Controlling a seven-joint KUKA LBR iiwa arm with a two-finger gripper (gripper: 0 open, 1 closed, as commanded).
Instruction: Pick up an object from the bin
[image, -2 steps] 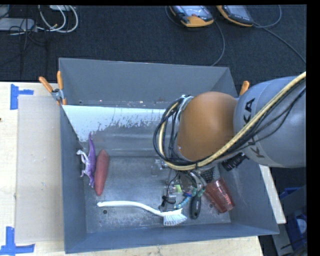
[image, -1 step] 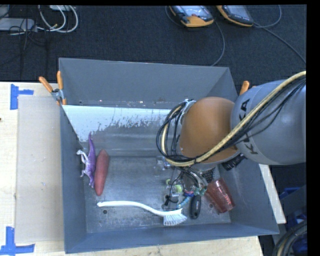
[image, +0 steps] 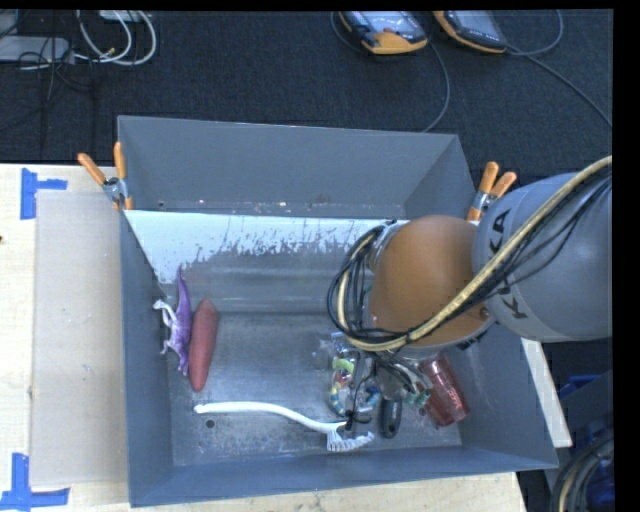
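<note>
Camera view: my claw (image: 356, 412) is down low by the long white plastic toothbrush (image: 262, 408) — nothing is lifted yet — wide or shut, I cannot tell.

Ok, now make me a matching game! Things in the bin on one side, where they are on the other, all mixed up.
Things:
1. white toothbrush
2. purple toy creature
3. dark red can
4. reddish-brown sausage shape

Places:
a. far right of the bin floor
b. right against the left wall
c. stretched along the front
d. second from the left wall

Pairs: 1-c, 2-b, 3-a, 4-d
</note>
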